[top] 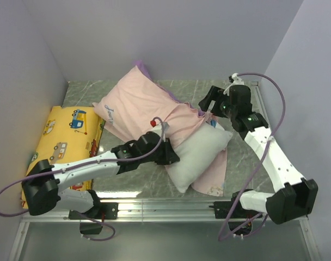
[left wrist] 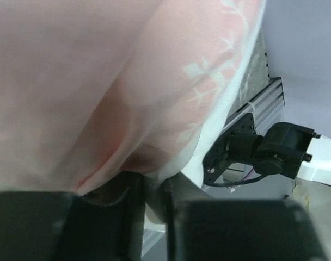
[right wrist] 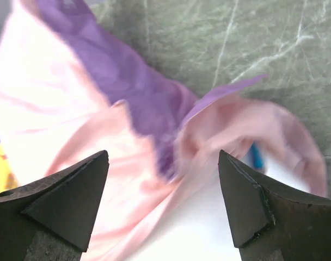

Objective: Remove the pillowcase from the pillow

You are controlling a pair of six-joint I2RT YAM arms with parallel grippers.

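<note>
The pillowcase (top: 138,103) lies pale pink side out, with purple showing at its far corner and open edge. It covers the far part of the white pillow (top: 201,152), whose near end sticks out bare. My left gripper (top: 171,156) is at the pillow's left edge. In the left wrist view the gripper (left wrist: 154,190) is shut on a fold of white pillow fabric, with the pink pillowcase (left wrist: 100,81) just above. My right gripper (top: 207,104) is open above the pillowcase's open edge. In the right wrist view the gripper (right wrist: 163,155) has pink and purple cloth (right wrist: 149,109) and the white pillow (right wrist: 209,228) between its spread fingers.
A yellow vehicle-print pillow (top: 67,136) lies at the left, by the left wall. The grey marble tabletop (top: 247,163) shows to the right of the pillow. Walls close the back and both sides. A metal rail (top: 171,206) runs along the near edge.
</note>
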